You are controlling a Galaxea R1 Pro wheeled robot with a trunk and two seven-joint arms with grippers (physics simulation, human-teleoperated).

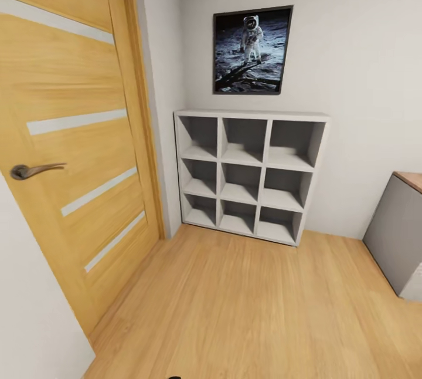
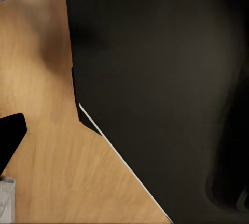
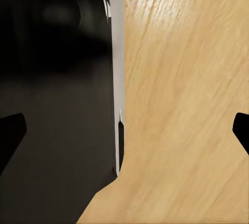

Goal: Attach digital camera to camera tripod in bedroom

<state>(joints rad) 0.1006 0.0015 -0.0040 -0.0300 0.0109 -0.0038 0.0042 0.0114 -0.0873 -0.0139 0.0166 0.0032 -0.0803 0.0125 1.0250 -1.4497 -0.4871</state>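
Facing a corner of the bedroom, the head view shows a wooden door [image 1: 70,132], a white shelf [image 1: 252,173], a poster [image 1: 252,50] and wood floor [image 1: 234,308]. Left wrist: one fingertip [image 2: 10,135] over floor; jaw state unclear. Right wrist: right gripper [image 3: 127,128] spread wide, floor between the jaws, dark robot body [image 3: 52,104] beside.

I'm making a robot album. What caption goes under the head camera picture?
Bedroom corner: wooden door, white cube shelf with bare cubbies, astronaut poster above it, light wood floor.
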